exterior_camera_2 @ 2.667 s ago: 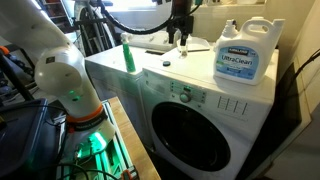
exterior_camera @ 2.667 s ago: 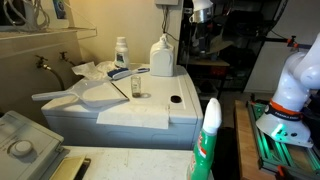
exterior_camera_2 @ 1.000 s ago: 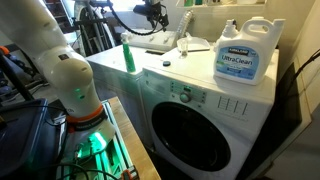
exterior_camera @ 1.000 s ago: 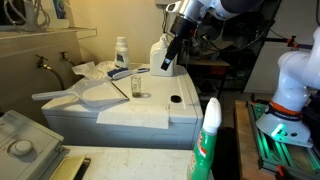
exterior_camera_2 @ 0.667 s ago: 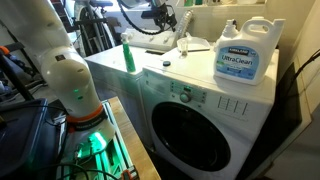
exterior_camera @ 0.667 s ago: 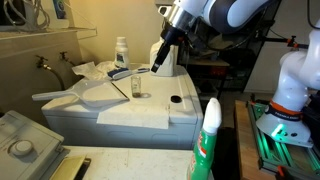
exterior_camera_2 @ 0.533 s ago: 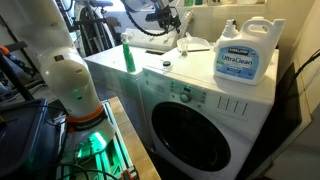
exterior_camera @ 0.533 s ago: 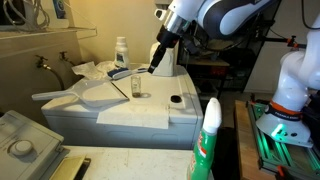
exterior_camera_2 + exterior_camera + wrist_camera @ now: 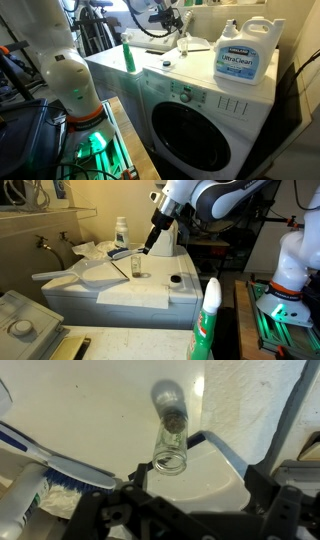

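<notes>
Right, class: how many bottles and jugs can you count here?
3: the detergent jug at a corner of the washer, the green bottle on the machine next to it, a small white bottle by the wall. Others may be hidden.

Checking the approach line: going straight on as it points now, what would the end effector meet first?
Most likely the small clear glass on the white washer top: the wrist view shows it nearly centred ahead of the open end effector, though depth is unclear.
</notes>
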Tool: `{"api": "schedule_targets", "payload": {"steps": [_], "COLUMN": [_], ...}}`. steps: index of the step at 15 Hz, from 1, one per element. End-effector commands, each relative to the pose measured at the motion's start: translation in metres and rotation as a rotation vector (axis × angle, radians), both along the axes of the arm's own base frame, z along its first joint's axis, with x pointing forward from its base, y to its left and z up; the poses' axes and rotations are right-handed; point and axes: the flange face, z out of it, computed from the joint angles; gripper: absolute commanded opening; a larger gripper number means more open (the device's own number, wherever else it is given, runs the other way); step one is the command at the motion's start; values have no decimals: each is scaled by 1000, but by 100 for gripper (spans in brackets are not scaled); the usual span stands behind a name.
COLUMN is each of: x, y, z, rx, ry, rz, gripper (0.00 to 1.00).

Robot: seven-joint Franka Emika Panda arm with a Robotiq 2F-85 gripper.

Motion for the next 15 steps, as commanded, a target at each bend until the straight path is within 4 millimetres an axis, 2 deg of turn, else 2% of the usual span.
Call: {"api": "schedule_targets", "payload": {"steps": [1, 6, 10, 12, 15], "x": [20, 49, 74, 81, 77], "y": [-1, 5, 0, -2, 0], "z": [-28, -54, -61, -70, -91], "rx": [44, 109, 19, -11, -24], "ry": [-20, -110, -181, -178, -15], "rz": [-54, -130, -197, -224, -246], "gripper": [100, 100, 100, 100, 100]}}
